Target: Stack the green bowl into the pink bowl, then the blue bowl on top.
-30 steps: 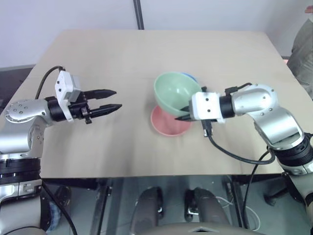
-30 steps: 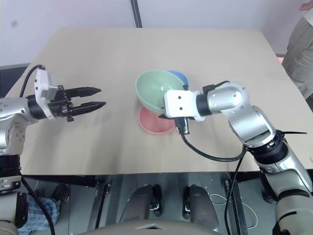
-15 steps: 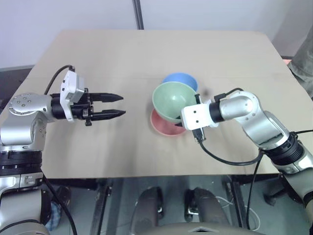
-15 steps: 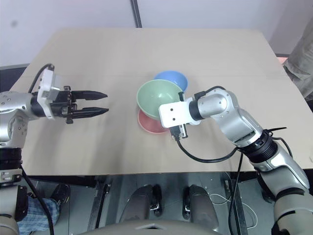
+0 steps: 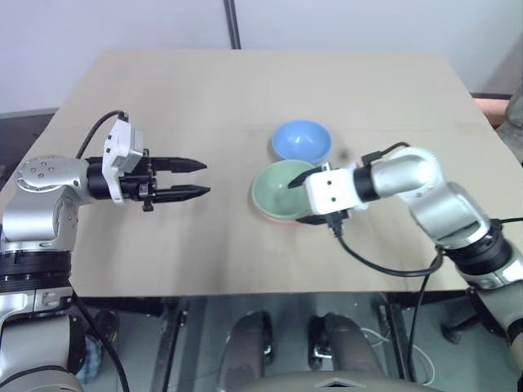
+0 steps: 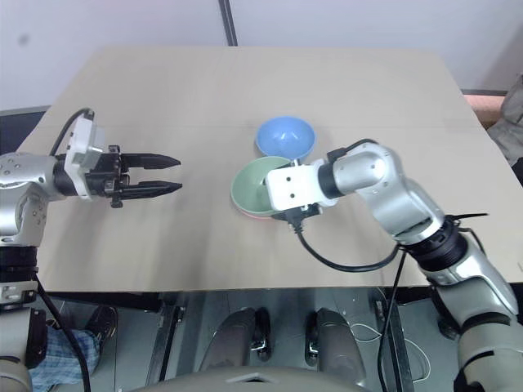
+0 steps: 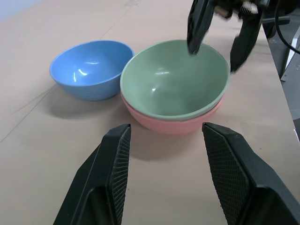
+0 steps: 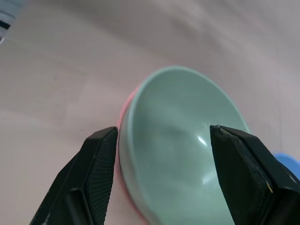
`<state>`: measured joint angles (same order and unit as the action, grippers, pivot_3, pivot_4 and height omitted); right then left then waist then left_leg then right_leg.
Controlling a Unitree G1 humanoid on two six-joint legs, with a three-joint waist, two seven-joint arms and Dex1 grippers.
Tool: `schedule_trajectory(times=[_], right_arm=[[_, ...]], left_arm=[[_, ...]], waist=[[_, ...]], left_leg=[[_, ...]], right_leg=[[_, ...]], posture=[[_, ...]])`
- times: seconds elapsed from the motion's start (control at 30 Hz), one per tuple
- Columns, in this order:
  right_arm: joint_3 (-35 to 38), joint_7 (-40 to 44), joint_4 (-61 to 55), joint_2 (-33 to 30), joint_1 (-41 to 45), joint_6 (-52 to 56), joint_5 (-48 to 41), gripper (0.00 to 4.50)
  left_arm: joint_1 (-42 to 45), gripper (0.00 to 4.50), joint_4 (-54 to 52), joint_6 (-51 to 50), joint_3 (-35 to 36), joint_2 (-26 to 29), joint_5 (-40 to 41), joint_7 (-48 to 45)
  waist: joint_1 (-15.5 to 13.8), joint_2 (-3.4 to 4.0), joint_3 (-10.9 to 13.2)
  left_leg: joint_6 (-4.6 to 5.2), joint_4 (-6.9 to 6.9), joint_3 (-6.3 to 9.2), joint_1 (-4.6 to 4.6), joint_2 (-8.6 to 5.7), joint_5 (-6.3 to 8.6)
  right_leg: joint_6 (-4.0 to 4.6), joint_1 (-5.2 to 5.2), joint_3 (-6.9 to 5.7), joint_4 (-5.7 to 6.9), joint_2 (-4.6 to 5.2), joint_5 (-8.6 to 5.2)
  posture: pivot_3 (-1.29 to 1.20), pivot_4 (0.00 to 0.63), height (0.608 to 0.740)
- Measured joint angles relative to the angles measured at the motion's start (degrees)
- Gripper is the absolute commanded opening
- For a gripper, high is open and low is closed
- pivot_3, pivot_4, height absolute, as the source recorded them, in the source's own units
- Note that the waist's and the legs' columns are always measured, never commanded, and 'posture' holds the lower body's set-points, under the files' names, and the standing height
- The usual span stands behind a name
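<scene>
The green bowl (image 5: 278, 186) sits nested upright inside the pink bowl (image 7: 173, 124), whose rim shows just under it, near the middle of the table. The blue bowl (image 5: 301, 140) stands by itself just behind them, close to the stack. My right gripper (image 5: 304, 198) is open at the right side of the green bowl, its fingers spread apart by the rim and holding nothing. My left gripper (image 5: 206, 178) hovers open and empty over the table well to the left of the bowls, pointing toward them.
The bowls rest on a tan table (image 5: 204, 98) with bare surface all around them. A person's sleeve (image 6: 515, 114) shows past the table's right edge. A dark pole (image 5: 233, 24) rises behind the far edge.
My right gripper brought the green bowl down from a tilted hold into the pink bowl and opened off it. The blue bowl now shows fully. The left gripper shifted and turned slightly.
</scene>
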<state>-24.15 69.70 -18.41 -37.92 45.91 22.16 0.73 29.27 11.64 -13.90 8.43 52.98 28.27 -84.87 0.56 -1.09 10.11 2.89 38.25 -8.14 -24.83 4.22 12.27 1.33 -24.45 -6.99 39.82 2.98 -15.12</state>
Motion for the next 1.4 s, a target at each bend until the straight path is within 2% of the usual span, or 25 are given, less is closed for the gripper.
schedule_trajectory(times=[0.27,0.47,0.63,0.83,0.93,1.13,1.4], right_arm=[[8.63,3.46,-4.56,-4.12,2.73,13.83,-12.28,3.44],[9.22,-3.08,7.57,-2.99,6.84,9.44,-7.75,3.44],[6.58,-6.27,19.16,-1.11,9.54,-0.96,-1.79,3.44],[1.42,-10.86,34.96,2.37,13.28,-20.25,8.34,3.44],[-1.12,-14.34,43.65,6.65,16.29,-28.89,13.44,3.44],[-3.19,-17.28,52.26,11.44,19.28,-36.42,17.29,3.44],[-4.10,-17.29,56.03,11.72,20.24,-42.23,19.43,3.44]], left_arm=[[0.13,2.56,0.30,0.27,0.00,-0.06,-0.04,0.04],[0.31,2.56,0.93,0.54,-0.08,-0.21,-0.20,0.06],[1.27,2.56,1.29,0.61,-0.23,-0.48,-0.76,0.08],[1.31,2.56,1.39,0.65,-0.26,-0.79,-1.14,0.11],[1.27,2.56,1.29,0.66,-0.25,-0.97,-1.16,0.17],[1.04,2.56,1.22,0.65,-0.21,-1.05,-1.15,0.24],[-0.94,2.56,0.08,0.48,0.11,-0.80,-1.10,1.02]], waist=[[0.32,0.01,0.00],[0.26,0.00,0.00],[0.29,0.00,0.00],[0.48,0.02,0.01],[0.66,0.02,0.01],[0.55,0.02,0.02],[0.47,0.02,0.02]], left_leg=[[0.00,-0.02,-0.01,0.02,0.04,0.00],[0.01,-0.02,-0.04,0.00,0.01,0.01],[-0.01,-0.04,-0.13,-0.05,0.01,-0.01],[-0.02,-0.08,-0.23,-0.04,0.03,-0.01],[-0.02,-0.08,-0.30,-0.02,0.05,-0.02],[-0.02,-0.08,-0.32,-0.03,0.04,-0.02],[-0.03,-0.08,-0.32,-0.01,0.05,-0.02]], right_leg=[[0.01,-0.03,0.02,0.02,-0.02,0.00],[0.01,-0.05,0.02,0.01,0.01,0.00],[0.01,-0.16,0.09,0.04,-0.01,0.00],[0.00,-0.24,0.19,0.06,-0.04,0.00],[0.01,-0.26,0.25,0.09,-0.06,0.00],[0.07,-0.26,0.27,0.09,-0.05,0.04],[0.22,-0.26,0.27,0.10,-0.06,0.13]], posture=[[0.00,0.150,0.740],[0.00,0.150,0.740],[0.00,0.150,0.740],[0.00,0.150,0.740],[0.00,0.150,0.740],[0.00,0.150,0.740],[0.00,0.150,0.740]])
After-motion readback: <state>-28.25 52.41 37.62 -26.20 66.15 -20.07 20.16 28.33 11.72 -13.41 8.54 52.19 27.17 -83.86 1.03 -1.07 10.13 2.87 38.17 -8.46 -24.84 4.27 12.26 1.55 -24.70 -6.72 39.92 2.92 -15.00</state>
